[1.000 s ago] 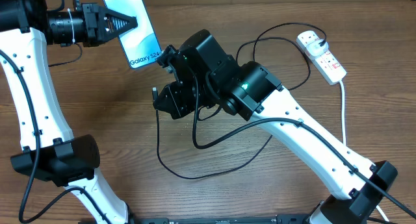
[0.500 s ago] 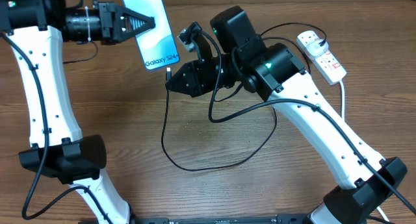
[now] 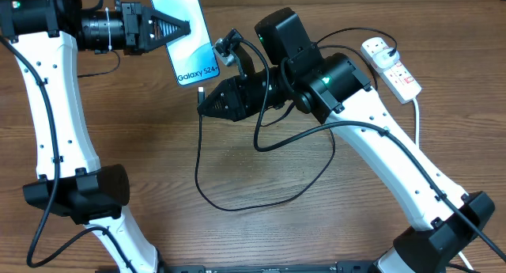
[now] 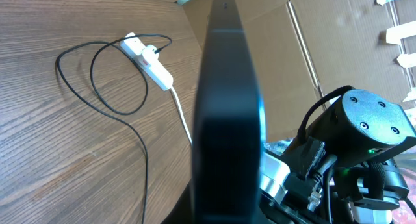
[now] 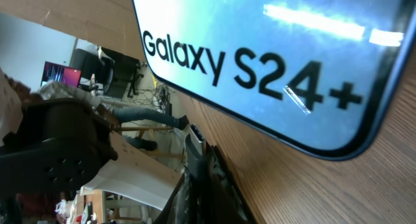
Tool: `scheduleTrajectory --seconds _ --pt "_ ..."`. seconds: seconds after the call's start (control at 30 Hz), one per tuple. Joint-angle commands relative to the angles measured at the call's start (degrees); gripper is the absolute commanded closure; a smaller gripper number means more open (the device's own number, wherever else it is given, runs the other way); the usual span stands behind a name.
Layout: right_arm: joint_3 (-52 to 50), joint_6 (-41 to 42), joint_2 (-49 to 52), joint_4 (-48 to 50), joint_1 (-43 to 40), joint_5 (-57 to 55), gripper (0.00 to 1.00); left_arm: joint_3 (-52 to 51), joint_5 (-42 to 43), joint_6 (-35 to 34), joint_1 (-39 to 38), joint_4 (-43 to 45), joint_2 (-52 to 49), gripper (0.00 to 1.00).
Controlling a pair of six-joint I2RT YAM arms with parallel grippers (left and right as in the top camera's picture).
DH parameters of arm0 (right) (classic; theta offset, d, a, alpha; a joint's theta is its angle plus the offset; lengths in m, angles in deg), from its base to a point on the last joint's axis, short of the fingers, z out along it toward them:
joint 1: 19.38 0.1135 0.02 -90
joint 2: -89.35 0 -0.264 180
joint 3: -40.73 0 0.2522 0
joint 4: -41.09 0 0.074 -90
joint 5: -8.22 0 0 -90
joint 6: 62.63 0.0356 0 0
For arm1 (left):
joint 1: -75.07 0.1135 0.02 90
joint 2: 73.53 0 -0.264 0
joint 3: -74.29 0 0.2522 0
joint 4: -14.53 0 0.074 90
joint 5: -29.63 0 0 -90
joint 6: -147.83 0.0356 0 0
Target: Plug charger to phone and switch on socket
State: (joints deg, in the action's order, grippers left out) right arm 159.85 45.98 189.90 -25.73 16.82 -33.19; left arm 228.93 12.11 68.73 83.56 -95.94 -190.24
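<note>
At eleven o'clock over the table (image 3: 150,146), your left gripper (image 3: 175,26) pinches the phone (image 3: 186,36) by its edge. At its five o'clock, your right gripper (image 3: 207,101) nips the charger (image 3: 237,202) near its tip, just short of the phone's bottom edge. A skewed approach could miss the port or lever the phone loose. The socket (image 3: 393,67) lies at two o'clock on wood grain, with cardboard (image 4: 325,29) behind.

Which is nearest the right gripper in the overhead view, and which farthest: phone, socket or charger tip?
1. charger tip: at the right gripper itself, sticking out of it.
2. phone: just beyond the tip, up and left.
3. socket: far off, at the table's right back.
</note>
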Motion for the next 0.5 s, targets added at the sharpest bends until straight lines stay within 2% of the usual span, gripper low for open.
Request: scheduleTrajectory --seconds 0.0,0.13,0.27,0.37,0.47 --pt "1.16 -0.48 -2.08 0.59 0.04 1.01 0.96 0.22 3.65 -0.44 0.09 -0.11 0.02 0.96" --pt "1.14 -0.42 -2.05 0.74 0.02 -0.68 0.96 0.22 3.61 -0.44 0.09 -0.11 0.02 0.96" --pt "1.14 4.63 -2.05 -0.68 -0.02 -9.84 0.96 0.22 0.59 -0.46 0.17 -0.09 0.02 0.96" --pt "1.14 5.62 -2.05 -2.78 -0.02 -14.56 0.96 0.22 -7.13 -2.10 0.59 0.70 0.02 0.96" --pt "1.11 5.62 -2.05 -5.16 0.00 -17.16 0.96 0.22 -18.75 -9.09 1.25 3.04 0.02 0.96"
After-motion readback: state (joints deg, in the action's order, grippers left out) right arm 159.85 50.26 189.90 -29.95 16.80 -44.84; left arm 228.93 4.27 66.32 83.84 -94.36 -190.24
